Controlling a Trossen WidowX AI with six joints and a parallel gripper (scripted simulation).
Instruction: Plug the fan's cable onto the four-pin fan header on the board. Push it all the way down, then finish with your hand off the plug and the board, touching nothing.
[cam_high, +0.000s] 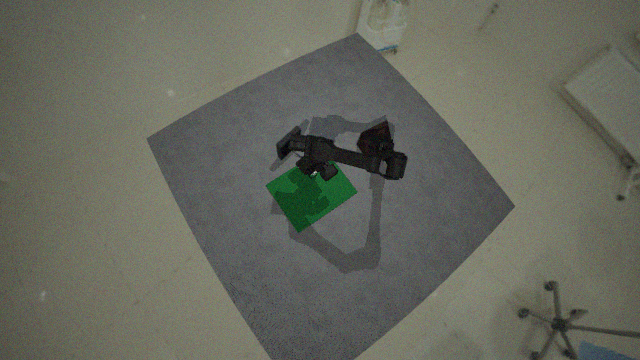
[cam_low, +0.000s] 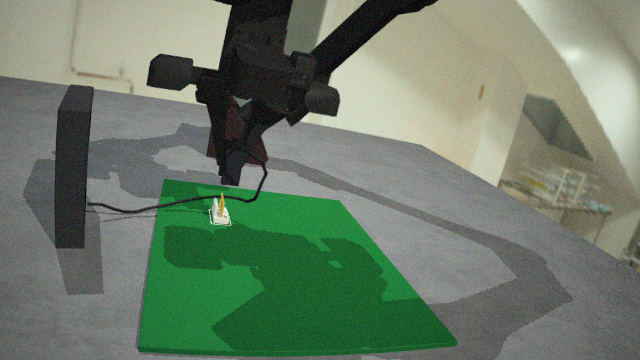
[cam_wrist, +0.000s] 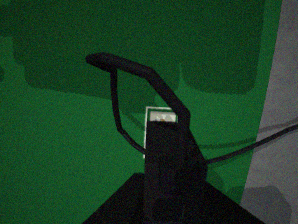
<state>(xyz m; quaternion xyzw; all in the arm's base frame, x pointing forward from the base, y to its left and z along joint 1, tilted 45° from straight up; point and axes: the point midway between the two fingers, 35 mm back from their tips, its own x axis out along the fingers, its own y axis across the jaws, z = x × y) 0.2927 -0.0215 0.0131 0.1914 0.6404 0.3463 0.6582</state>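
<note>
My gripper (cam_low: 230, 162) (cam_wrist: 165, 183) is shut on the fan's dark plug (cam_low: 230, 178) (cam_wrist: 162, 137). The plug points down and hangs a little above the board, apart from the header, behind it in the exterior view. The white four-pin header (cam_low: 218, 216) (cam_wrist: 162, 116) stands in a white outline near the board's edge, its yellow pins upright and bare. In the wrist view the plug covers most of the header. The black cable (cam_low: 266, 173) (cam_wrist: 169, 93) loops out from the plug and runs to the upright dark fan (cam_high: 288, 142) (cam_low: 71, 170).
The green board (cam_high: 345, 190) (cam_low: 175, 310) (cam_wrist: 60, 135) lies flat on the grey table top (cam_high: 425, 210) (cam_low: 500, 250). The fan stands off the board's edge on the header's side. The cable passes low behind the header pins. The arm's dark red base stands behind the board.
</note>
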